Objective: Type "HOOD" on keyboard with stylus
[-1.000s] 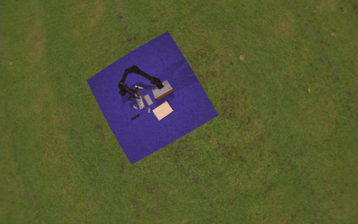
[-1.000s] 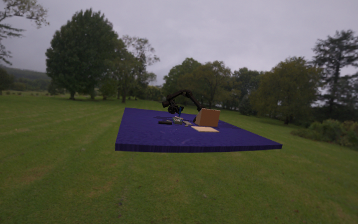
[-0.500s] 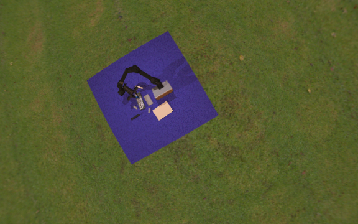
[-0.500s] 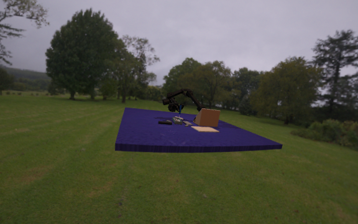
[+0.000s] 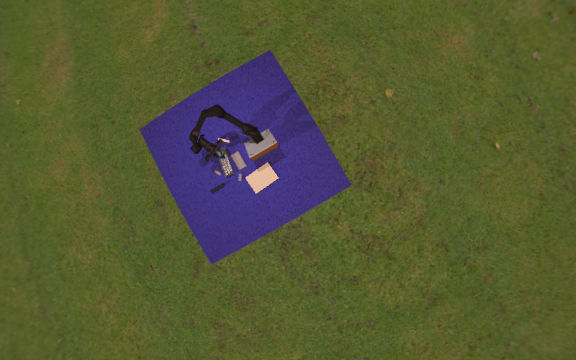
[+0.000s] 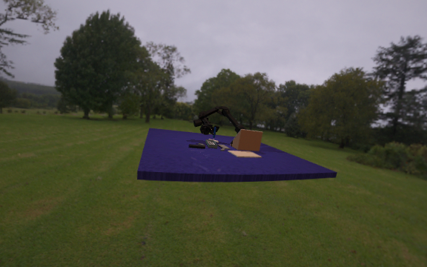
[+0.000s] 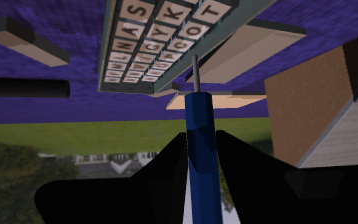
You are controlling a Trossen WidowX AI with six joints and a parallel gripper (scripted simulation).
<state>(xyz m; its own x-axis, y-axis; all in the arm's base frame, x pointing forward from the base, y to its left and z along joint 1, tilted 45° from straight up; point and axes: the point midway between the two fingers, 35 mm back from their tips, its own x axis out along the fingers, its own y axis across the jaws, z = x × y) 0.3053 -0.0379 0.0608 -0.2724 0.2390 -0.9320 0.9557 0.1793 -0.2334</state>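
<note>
Between the gray slab [image 5: 238,160] [image 7: 252,50] and the black bar [image 5: 217,188] [image 6: 196,146] [image 7: 25,87], the keyboard [image 5: 226,164] [image 6: 211,144] [image 7: 130,87] blocks a low pass.

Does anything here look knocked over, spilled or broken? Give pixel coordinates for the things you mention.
Nothing looks spilled, toppled or broken. The gripper [image 7: 201,137] grips the blue stylus [image 7: 200,120] between its fingers, and the keyboard [image 5: 227,164] [image 6: 211,143] [image 7: 161,65] lies flat on the blue surface [image 5: 278,215] [image 6: 213,167] [image 7: 87,112]. Its key letters look jumbled to me, but that may be its design.

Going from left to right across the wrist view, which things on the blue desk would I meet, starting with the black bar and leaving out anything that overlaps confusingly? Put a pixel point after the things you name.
Black bar [image 7: 27,87] [image 5: 217,188] [image 6: 196,146] → keyboard [image 7: 130,87] [image 5: 227,167] [image 6: 211,144] → brown box [image 7: 300,110] [image 5: 264,150] [image 6: 250,140].
</note>
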